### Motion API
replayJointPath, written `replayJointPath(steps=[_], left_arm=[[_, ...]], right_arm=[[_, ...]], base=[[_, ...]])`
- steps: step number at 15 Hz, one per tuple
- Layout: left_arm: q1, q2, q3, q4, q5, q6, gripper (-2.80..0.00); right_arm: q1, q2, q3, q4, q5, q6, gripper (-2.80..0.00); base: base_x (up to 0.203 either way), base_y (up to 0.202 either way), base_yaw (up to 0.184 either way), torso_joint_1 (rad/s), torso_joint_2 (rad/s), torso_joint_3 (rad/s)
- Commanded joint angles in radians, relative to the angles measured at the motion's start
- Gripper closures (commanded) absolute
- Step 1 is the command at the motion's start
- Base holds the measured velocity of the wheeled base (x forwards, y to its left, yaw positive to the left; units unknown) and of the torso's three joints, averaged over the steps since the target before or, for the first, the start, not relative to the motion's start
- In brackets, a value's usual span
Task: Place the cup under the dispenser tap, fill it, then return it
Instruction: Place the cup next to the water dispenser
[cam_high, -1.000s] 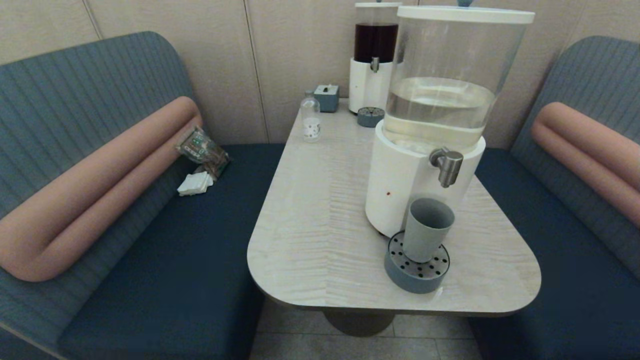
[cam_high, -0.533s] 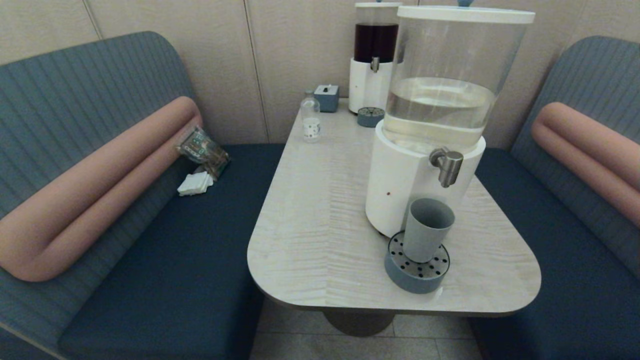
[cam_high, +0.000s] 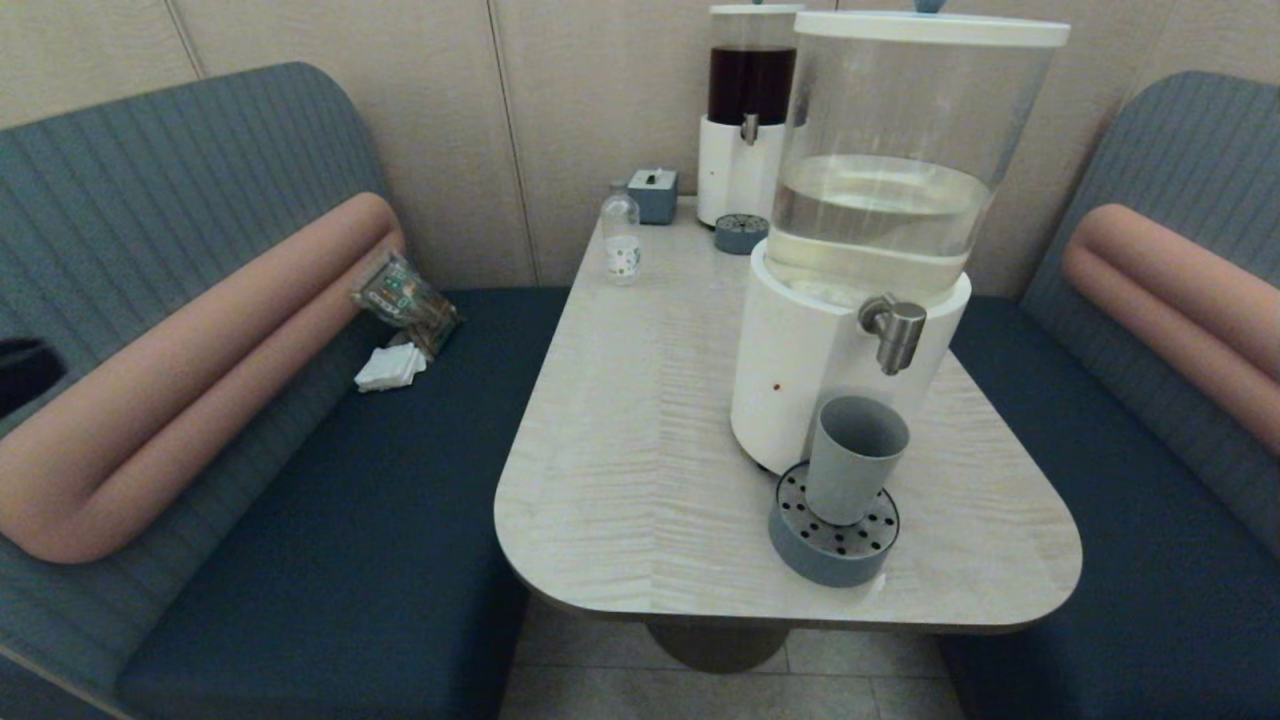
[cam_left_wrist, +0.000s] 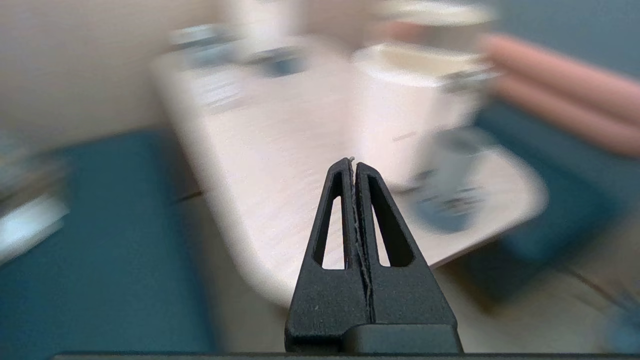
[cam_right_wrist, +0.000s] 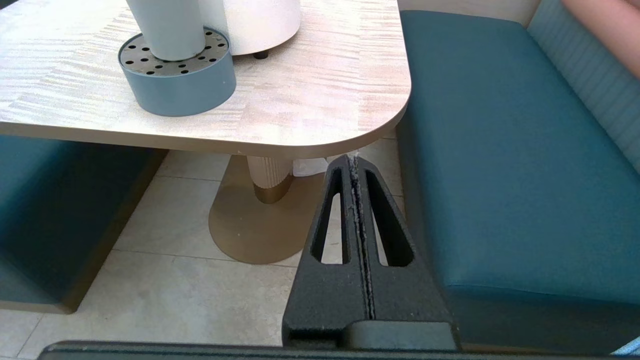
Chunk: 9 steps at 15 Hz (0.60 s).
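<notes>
The cup (cam_high: 856, 458) is standing upright on the drip tray (cam_high: 833, 545), directly beneath the tap (cam_high: 895, 332). The left gripper (cam_left_wrist: 354, 167) is hanging off the desk (cam_high: 640, 420) edge, fingers pressed together and empty, facing the cup. The right gripper (cam_right_wrist: 354, 165), likewise closed and empty, is sitting below the desk, nearer the tray.

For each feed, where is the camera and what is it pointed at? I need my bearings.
Head: looks down at the table, cup on the drip tray under the tap; dark arm part at left edge.
Left wrist: beside the table, toward the dispenser; shut left pincer shows.
Right wrist: low, below the table edge; shut right pincer shows.
Shared: all show the cup on the tray.
</notes>
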Motion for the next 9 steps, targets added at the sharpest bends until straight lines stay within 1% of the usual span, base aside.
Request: replayJointPath(steps=[1, 2, 3, 4, 5, 6, 9], left_arm=[[-0.011, 0.344, -0.017, -0.301, -0.230, -0.020, 0.00], [-0.014, 0.410, -0.003, -0.402, -0.312, -0.030, 0.00], [-0.019, 0.474, 0.021, -0.502, -0.377, -0.036, 0.00], [-0.025, 0.541, 0.050, -0.605, -0.418, -0.040, 0.00], [-0.029, 0.601, 0.080, -0.712, -0.444, -0.041, 0.00], [-0.033, 0.665, 0.116, -0.831, -0.464, -0.043, -2.80], [-0.052, 0.857, 0.215, -1.177, -0.498, -0.047, -2.80]], right_arm=[[0.000, 0.000, 0.002, 0.000, 0.000, 0.000, 0.00], [0.000, 0.001, 0.002, -0.001, 0.001, 0.000, 0.00], [0.000, 0.000, 0.002, 0.000, 0.001, 0.000, 0.00], [0.000, 0.000, 0.002, 0.000, 0.001, 0.000, 0.00], [0.000, 0.000, 0.002, 0.001, 0.001, 0.000, 0.00], [0.000, 0.000, 0.002, -0.001, 0.000, 0.000, 0.00], [0.000, 0.000, 0.002, 0.000, 0.001, 0.000, 0.00]], base=[[0.000, 0.000, 0.000, 0.000, 0.00, 0.000], [0.000, 0.000, 0.000, 0.000, 0.00, 0.000], [0.000, 0.000, 0.000, 0.000, 0.00, 0.000], [0.000, 0.000, 0.000, 0.000, 0.00, 0.000], [0.000, 0.000, 0.000, 0.000, 0.00, 0.000], [0.000, 0.000, 0.000, 0.000, 0.00, 0.000], [0.000, 0.000, 0.000, 0.000, 0.00, 0.000]])
